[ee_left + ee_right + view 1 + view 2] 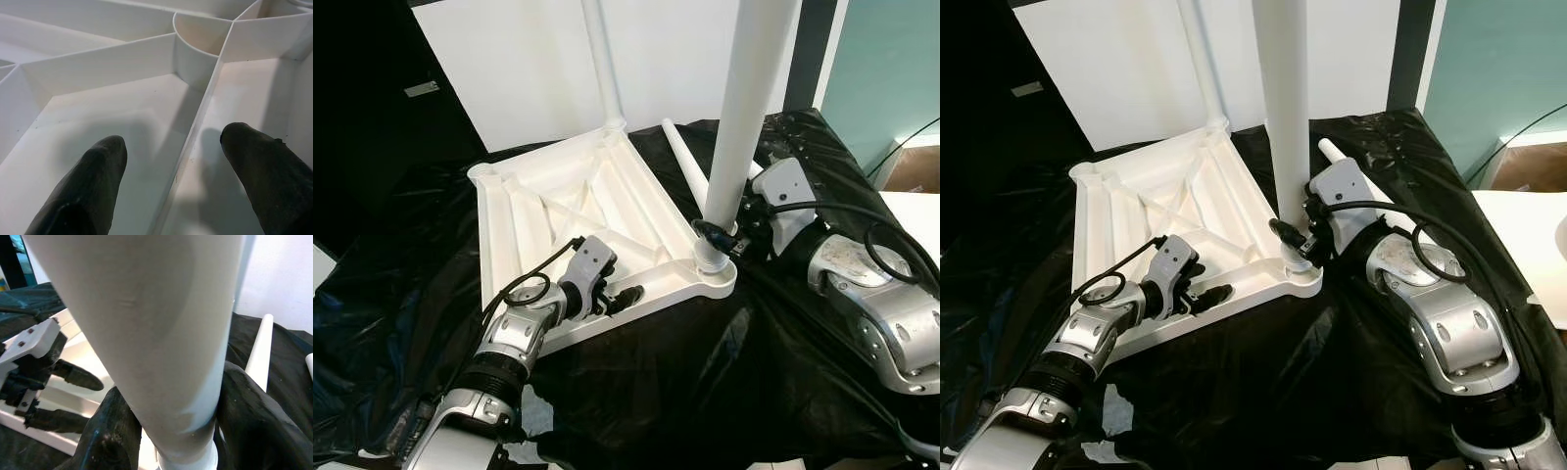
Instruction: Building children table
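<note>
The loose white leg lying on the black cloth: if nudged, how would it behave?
The loose leg is a smooth, tapered round tube, so it would probably roll, curving toward its narrow end. It looks like rigid, light plastic. The wrinkled black cloth may slow it.

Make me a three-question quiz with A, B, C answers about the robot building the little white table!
1. Where is the right gripper?
A. On the floor
B. Around the bottom of the upright table leg
C. Inside a box

2. What colour is the cloth under the tabletop?
A. Black
B. Red
C. Yellow

3. How are the left gripper fingers?
A. Shut on a screw
B. Holding a cup
C. Open, one on each side of a white rib

Answers:
1 B, its black fingers clamp the leg just above the corner socket.
2 A, black cloth lies all around the white tabletop.
3 C, the wrist view shows a rib between the spread fingers.
</note>
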